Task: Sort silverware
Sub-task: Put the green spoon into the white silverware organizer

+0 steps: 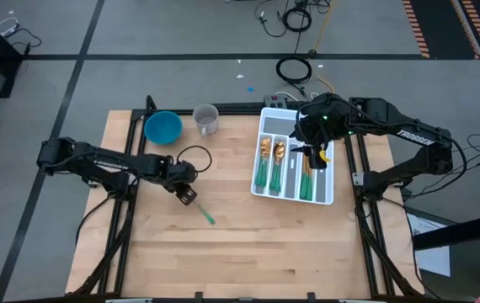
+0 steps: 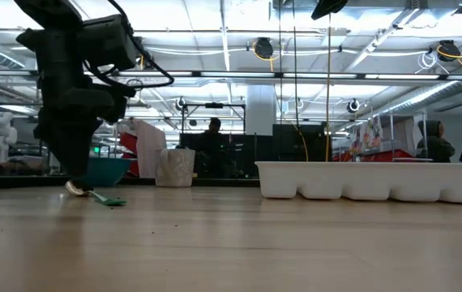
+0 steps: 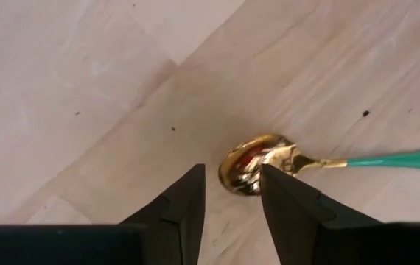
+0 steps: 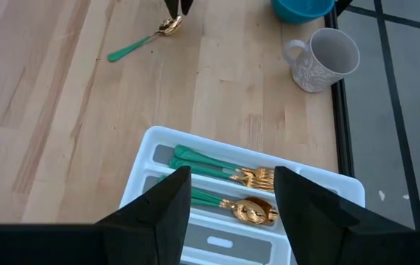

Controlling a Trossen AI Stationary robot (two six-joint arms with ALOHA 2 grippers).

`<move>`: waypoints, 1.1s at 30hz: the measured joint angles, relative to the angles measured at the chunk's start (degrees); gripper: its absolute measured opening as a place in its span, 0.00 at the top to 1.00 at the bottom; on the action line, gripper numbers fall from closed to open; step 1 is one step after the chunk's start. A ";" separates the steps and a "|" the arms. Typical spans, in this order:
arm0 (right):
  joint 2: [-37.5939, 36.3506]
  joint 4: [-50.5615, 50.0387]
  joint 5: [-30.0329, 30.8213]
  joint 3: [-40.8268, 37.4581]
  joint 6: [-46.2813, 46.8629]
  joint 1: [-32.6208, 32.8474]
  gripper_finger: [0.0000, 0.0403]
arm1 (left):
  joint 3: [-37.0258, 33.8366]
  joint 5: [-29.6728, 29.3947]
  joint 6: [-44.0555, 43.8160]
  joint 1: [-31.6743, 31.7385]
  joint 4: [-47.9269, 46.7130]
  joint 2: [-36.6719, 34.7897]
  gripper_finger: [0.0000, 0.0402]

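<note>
A spoon (image 1: 205,212) with a gold bowl and slim green handle lies flat on the wood left of the tray; it also shows in the low view (image 2: 101,197). My left gripper (image 3: 231,180) is open and low over it, with a fingertip on each side of the gold bowl (image 3: 254,163). More green-handled forks and spoons (image 4: 228,177) lie in the white tray (image 1: 324,192). My right gripper (image 4: 232,184) hangs open and empty above the tray, seen from above in the high view (image 1: 316,150). My left gripper comes at the spoon's gold bowl (image 3: 243,168) from above, slanting down, with the bowl just ahead of and between its two fingertips. The spoon lies flat on the table. I cannot tell whether either fingertip touches it.
A blue bowl (image 1: 162,127) and a pale mug (image 1: 206,119) stand near the table's far edge, left of the tray. Bare wood spreads over the table's near half (image 1: 248,244). People and equipment show in the room beyond the table.
</note>
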 joint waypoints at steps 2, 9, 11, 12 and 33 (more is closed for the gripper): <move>0.00 0.00 -0.01 0.01 0.37 0.00 0.54 | -0.03 0.62 0.97 0.61 -0.54 0.00 0.66; 0.00 -0.02 -0.02 0.00 0.41 0.00 0.54 | -0.03 3.16 2.68 2.29 1.50 0.00 0.66; 0.00 -0.02 -0.02 0.00 0.41 0.00 0.54 | -0.05 3.27 2.90 2.61 1.52 0.00 0.66; 0.00 -0.02 -0.02 0.00 0.43 0.00 0.54 | -0.14 3.28 3.22 2.78 1.55 0.00 0.66; 0.00 -0.39 -0.02 0.02 0.88 0.00 0.54 | -5.95 11.22 3.07 3.99 12.94 -0.02 0.86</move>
